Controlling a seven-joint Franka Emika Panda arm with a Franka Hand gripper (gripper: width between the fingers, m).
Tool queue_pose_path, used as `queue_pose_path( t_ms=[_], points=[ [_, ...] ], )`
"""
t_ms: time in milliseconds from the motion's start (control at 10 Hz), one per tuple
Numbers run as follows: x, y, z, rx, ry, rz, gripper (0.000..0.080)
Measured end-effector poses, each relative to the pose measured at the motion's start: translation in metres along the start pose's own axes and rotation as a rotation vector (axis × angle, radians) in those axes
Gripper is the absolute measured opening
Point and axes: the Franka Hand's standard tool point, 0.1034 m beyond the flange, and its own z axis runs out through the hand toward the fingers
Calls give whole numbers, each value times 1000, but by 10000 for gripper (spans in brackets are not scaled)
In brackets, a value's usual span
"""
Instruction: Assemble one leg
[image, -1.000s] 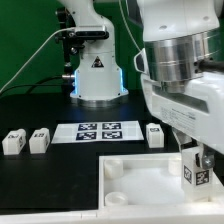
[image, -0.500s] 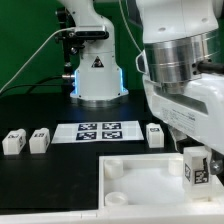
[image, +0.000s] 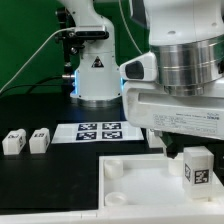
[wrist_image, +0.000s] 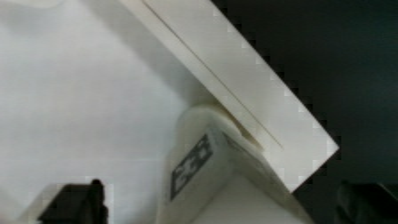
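A leg (image: 197, 167), a white block with a tag on its front face, stands upright at the right corner of the large white panel (image: 135, 178). Two more legs (image: 13, 143) (image: 39, 141) stand on the black table at the exterior view's left. The arm's bulky hand (image: 185, 100) hangs above and just behind the standing leg. In the wrist view the gripper (wrist_image: 217, 203) is open. Its dark fingertips (wrist_image: 71, 203) stand wide on either side of the leg (wrist_image: 210, 165), apart from it. The panel's raised rim (wrist_image: 240, 75) runs beside the leg.
The marker board (image: 98, 132) lies on the table behind the panel. The robot's base (image: 97, 75) stands at the back. A round socket (image: 116, 171) shows in the panel's left corner. The hand covers the table area right of the marker board.
The hand has opened and moved only slightly. The leg at the panel's right corner now stands free. The leg beside the marker board is now partly hidden behind the hand.
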Motion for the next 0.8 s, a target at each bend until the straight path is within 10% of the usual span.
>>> queue_pose_path(
  t_ms=[200,600,800],
  points=[
    [-2,-9,1,-60,58,-389,649],
    [0,-13,1,-68,71,-727,649],
    [0,-13,2,-63,72,-641,404]
  ],
)
